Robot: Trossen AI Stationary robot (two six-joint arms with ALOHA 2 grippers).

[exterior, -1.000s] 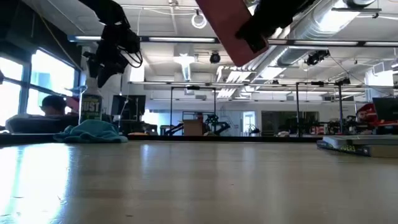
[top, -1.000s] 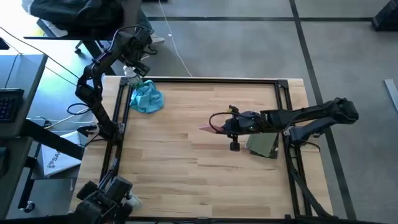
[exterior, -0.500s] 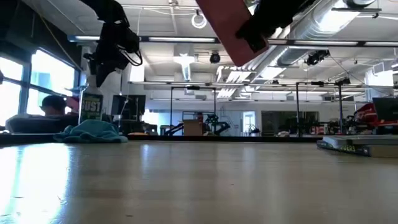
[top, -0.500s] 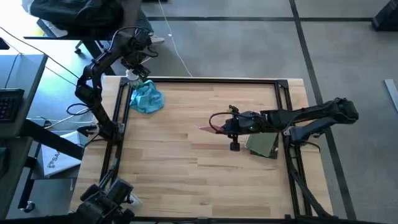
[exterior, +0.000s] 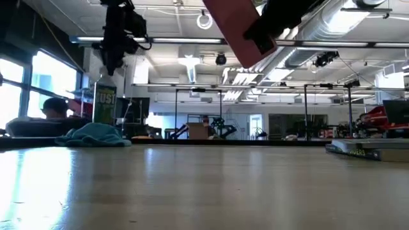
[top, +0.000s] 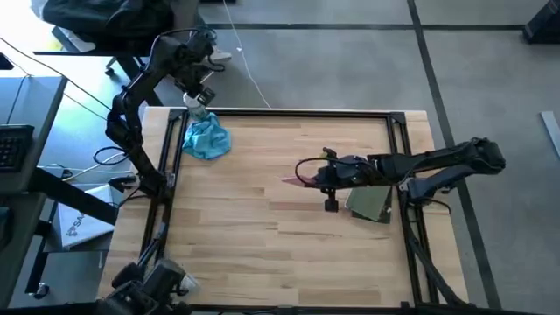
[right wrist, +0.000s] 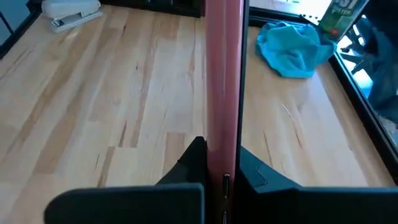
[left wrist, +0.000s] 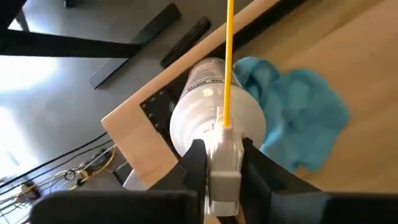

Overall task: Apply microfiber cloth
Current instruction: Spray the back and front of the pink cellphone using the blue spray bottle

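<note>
At the table's far-left corner, around ten o'clock from its middle in the high view, the left gripper [top: 198, 90] is clenching the white nozzle of a green-labelled duster can [left wrist: 214, 118], its fingers [left wrist: 191, 163] pressing on either side of it. In the low view the can [exterior: 105, 102] is standing upright with the gripper directly above it. Just beside the bottle, on the wooden table [top: 262, 236], the microfiber cloth [top: 206, 137] is lying crumpled in a teal heap, untouched by either arm.

Moving toward three o'clock, the right gripper [top: 322, 175] is hovering above the table's middle-right area, grasping a flat pinkish-red phone [right wrist: 222, 74] edge-on between its fingers and holding it off the wood. At four o'clock from that gripper, a small stack of books is lying near the table's right edge.
</note>
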